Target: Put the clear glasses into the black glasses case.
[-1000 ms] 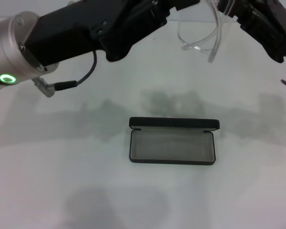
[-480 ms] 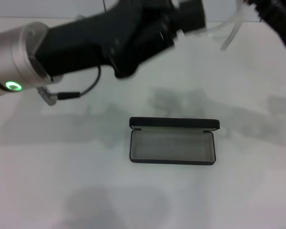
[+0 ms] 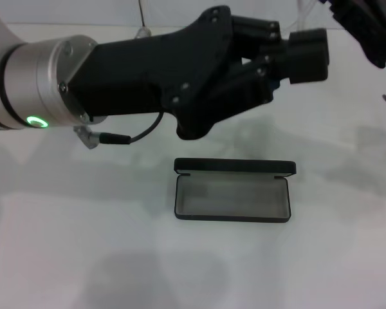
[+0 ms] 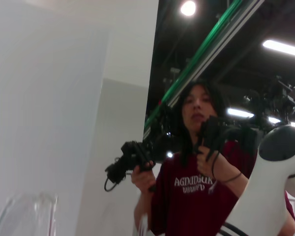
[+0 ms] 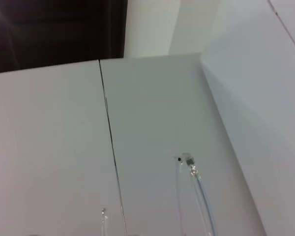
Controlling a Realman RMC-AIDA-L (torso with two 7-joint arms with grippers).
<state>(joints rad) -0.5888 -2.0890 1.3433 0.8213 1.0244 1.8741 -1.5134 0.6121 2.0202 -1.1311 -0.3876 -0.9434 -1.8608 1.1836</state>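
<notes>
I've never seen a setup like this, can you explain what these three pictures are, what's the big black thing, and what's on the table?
This is a two-armed robot. The wide picture is from a camera on its head, looking down at a white table. The big black shape is its left arm, ending in the left gripper. The right gripper shows at the top corner.

On the table lies the black glasses case, open and empty.

The other two pictures come from cameras on the wrists, which are pointing upward. Each catches part of the clear glasses, raised between the arms. I cannot tell which gripper holds them. The left wrist view also shows a person holding hand controllers.
</notes>
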